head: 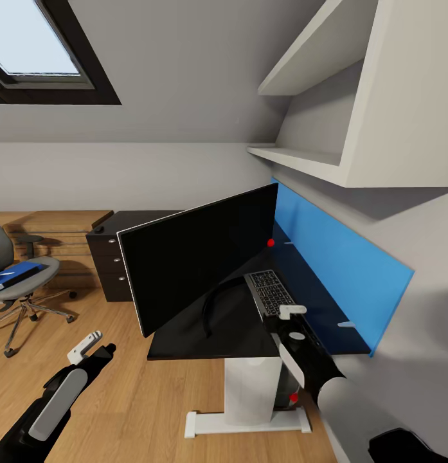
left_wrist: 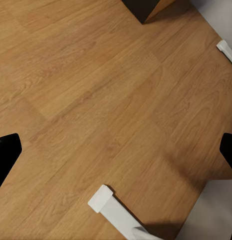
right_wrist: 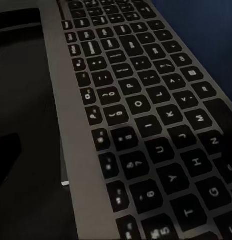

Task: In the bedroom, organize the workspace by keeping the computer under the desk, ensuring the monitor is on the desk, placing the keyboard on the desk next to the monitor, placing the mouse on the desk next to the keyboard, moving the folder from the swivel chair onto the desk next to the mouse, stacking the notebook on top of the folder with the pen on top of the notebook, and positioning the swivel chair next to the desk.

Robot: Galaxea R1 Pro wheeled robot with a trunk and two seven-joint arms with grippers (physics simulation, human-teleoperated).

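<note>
I have the worktop ahead of me, black-topped with a blue back panel along its right side and white shelves above. The monitor stands on it, turned at an angle across the left part. Off to the left sits the swivel chair on the wood floor, well apart from the worktop, with the blue folder lying on its seat. A dark drawer unit stands beyond the monitor.

The keyboard lies on the worktop between the monitor and the blue panel. My right gripper is at its near end; the wrist camera looks along the keys at very close range, but I cannot tell whether the gripper is released or clenched. My left gripper hangs low over the floor, spread apart and holding nothing.

I judge the step in hand to be settling the keyboard beside the monitor. To do it well I would keep it flat, nudge it slowly, avoid the monitor's curved stand, and leave space on the near side for the mouse.
</note>
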